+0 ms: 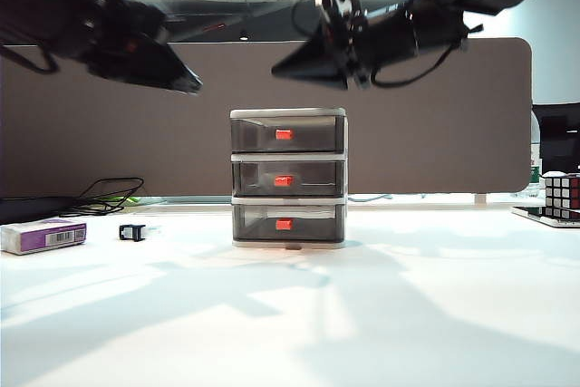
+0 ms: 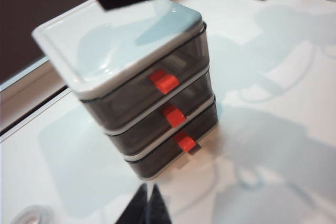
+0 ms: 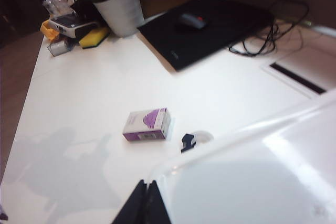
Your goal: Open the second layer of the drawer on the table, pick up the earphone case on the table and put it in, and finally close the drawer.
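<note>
The drawer (image 1: 288, 178) stands mid-table, a white-framed unit of three smoky grey tiers, all pushed in. Its second layer (image 1: 288, 173) carries a red-orange tab (image 2: 174, 116). Beside a tiny black clip (image 3: 187, 141) lies a small white rounded shape (image 3: 202, 136), apparently a roll of clear tape, half hidden behind the drawer's white top (image 3: 252, 171). My left gripper (image 1: 188, 84) hangs high, up and left of the drawer, fingers shut on nothing (image 2: 148, 188). My right gripper (image 1: 283, 69) hovers above the drawer's top, also shut and empty (image 3: 147, 183).
A purple-and-white box (image 1: 43, 236) lies at the table's left, with the black clip (image 1: 132, 232) to its right. Black cables (image 1: 109, 195) and a black mouse pad sit behind them, with a potted plant (image 3: 119, 9) further off. A Rubik's cube (image 1: 562, 195) stands at the far right.
</note>
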Controlling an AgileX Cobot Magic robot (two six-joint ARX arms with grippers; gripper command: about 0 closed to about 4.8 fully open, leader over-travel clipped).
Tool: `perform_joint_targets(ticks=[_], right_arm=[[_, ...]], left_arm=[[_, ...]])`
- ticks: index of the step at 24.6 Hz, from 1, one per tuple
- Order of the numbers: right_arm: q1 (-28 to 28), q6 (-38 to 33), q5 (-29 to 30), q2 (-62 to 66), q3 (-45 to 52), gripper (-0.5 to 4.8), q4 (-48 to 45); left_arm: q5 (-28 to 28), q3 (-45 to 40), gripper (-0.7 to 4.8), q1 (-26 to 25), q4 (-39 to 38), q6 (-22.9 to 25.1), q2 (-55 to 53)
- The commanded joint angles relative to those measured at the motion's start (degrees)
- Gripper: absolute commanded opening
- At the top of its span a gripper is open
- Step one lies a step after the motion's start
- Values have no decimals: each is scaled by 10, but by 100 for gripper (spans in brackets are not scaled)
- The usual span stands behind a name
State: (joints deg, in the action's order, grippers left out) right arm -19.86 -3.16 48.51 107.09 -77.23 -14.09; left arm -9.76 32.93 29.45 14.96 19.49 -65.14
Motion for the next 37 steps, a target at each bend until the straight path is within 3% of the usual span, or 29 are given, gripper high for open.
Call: perform_joint_targets(ticks=[1,6,8,9,11,16,22,27,37], right_arm=[[-1,11,3,-33,-1,-5,29],[-4,88,-28,-114,6,-5,166],[-3,90,-53,-165,40,-5,166],[-3,90,-102,-209,76,-5,166],[-3,87,-129,-271,137,-5,154],[-3,64,-220,-429,321,-5,79],[-3,46,-287,-556,451,-5,62],[-4,17,-351,-668,560,-5,60],[-4,-3,-416,-840,684,-5,53]], left_arm=[[33,-25,-5,5,-13,-16,64],[147,-72,-5,51,-52,-29,199],[201,-107,-5,79,-52,-36,255],[226,-133,-5,97,-53,-63,295],[242,-166,-5,115,-54,-102,355],[290,-223,-5,122,-59,-114,477],[290,-271,-5,122,-60,-114,556],[268,-320,-5,122,-52,-180,578],[271,-325,-5,122,-56,-163,580]])
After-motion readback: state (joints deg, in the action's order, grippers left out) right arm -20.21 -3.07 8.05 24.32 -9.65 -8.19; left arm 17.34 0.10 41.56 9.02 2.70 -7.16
